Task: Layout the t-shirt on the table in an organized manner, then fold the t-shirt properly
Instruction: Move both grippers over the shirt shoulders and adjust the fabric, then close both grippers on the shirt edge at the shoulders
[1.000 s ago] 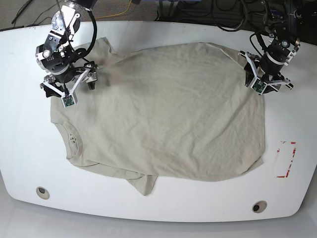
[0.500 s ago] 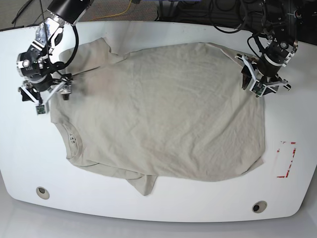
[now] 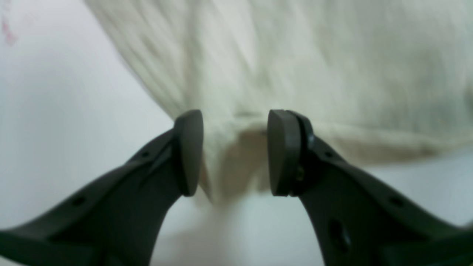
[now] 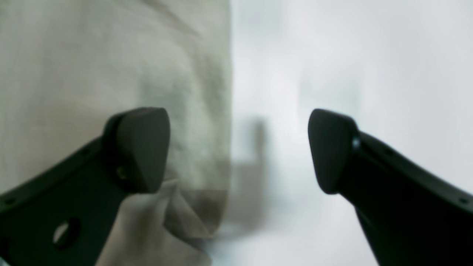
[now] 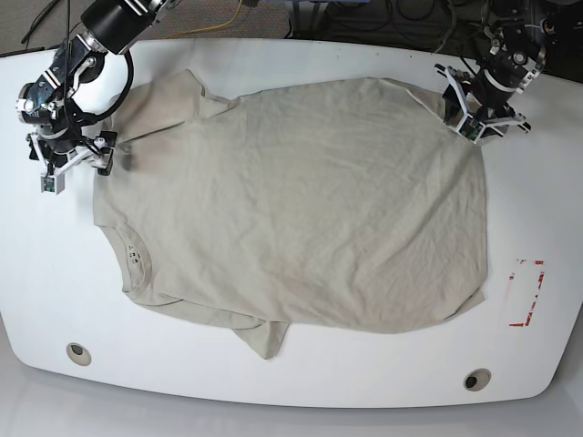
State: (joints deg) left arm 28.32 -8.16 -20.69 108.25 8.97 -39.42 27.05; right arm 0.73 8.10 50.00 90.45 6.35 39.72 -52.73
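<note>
Khaki t-shirt point(image 5: 301, 209) lies spread and wrinkled across the middle of the white table point(image 5: 301, 382), collar toward the left of the base view with a small printed label inside it, hem toward the right. One sleeve sticks out at the far left edge of the shirt; the other is tucked partly under the body at the near edge, a point of fabric showing below the hem line. Red tape outline point(image 5: 526, 293) sits on bare tabletop to the right, apart from the shirt. Two round grommet holes point(image 5: 78, 353) along the near edge, one left and one right. Right gripper point(image 5: 71, 164) is at the far left, over bare table just beside the shoulder and sleeve; its wrist view shows the jaws standing wide, one dark pad point(image 4: 142, 147) over the cloth edge, the other over white table, nothing between them. Left gripper point(image 5: 481, 111) is at the far right corner of the shirt; its wrist view shows the jaws partly closed, pads point(image 3: 190, 151) held well above the shirt's corner. Gaps show between pads and fabric, so no cloth sits in the mouth. Both wrist views blurred. Cables and dark gear beyond the far table edge.
</note>
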